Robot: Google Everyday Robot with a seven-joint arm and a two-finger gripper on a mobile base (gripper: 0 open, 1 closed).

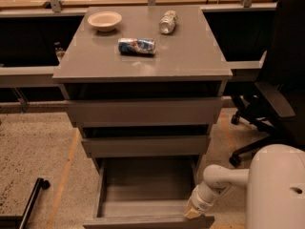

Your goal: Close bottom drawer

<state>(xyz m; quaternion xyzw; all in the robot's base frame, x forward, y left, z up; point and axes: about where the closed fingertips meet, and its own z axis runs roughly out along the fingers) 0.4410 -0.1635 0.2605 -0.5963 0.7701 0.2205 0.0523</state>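
Note:
The bottom drawer of the grey cabinet is pulled far out, its empty grey box interior showing. Its plain front panel lies at the bottom edge of the view. My gripper reaches in from the right on a white arm. It sits at the right end of the drawer's front panel, at or just above its top edge. The fingers are visible at the tip of the wrist. The middle drawer front and the wider top drawer front are both slightly out.
On the cabinet top lie a white bowl, a blue can on its side and a silver can on its side. A black office chair stands right of the cabinet. A black bar lies on the floor at lower left.

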